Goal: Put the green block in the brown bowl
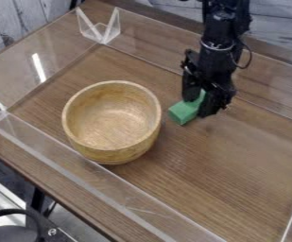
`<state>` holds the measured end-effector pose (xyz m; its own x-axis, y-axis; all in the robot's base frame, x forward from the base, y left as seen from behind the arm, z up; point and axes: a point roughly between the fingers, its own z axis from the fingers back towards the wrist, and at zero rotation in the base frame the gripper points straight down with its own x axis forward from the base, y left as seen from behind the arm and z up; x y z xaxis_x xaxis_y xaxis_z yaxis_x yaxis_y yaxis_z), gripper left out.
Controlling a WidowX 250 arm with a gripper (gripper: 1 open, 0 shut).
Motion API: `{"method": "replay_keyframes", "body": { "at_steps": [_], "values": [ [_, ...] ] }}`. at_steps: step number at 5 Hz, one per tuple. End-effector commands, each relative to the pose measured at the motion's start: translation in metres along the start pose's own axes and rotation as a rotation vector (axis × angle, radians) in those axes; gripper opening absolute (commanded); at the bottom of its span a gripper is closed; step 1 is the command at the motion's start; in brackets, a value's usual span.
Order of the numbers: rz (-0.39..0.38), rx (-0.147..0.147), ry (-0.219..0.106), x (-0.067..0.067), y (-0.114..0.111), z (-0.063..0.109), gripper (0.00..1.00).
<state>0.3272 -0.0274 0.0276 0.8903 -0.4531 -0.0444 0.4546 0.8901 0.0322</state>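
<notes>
The small green rectangular block (183, 112) is seen on the brown wooden counter (201, 183), directly beneath and partly hidden by the black metal fingers (200, 101). Whether the block is pinched or merely straddled cannot be told, since the tips are dark and overlap its far end. The round tan wooden bowl (111, 122) stands just beside the block, on the side toward which the block's near end points from the fingers.

The grasp is judged to be the step in hand, and most of the risk lies there. Because only the far end of the block seems to be covered by the fingers, an off-centre grip could be taken, and the block could be tilted or swivelled when it is raised. If one tip is set down on top of the block rather than beside it, the block could be pressed into the counter or squeezed out toward the bowl.

The thick wall of the bowl is a second hazard. If the block is carried sideways before enough height is gained, the rim could be struck, and the bowl could be pushed away or the block knocked loose. If release is made too early, the block could be dropped onto the rim or outside it.
</notes>
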Motion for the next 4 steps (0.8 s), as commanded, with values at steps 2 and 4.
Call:
{"method": "replay_keyframes", "body": {
  "at_steps": [2,4],
  "values": [
    [-0.051,-0.030,-0.098,0.000,-0.011,-0.005,0.00],
    [-0.077,-0.003,-0.043,-0.004,-0.019,-0.019,1.00]
  ]
}}
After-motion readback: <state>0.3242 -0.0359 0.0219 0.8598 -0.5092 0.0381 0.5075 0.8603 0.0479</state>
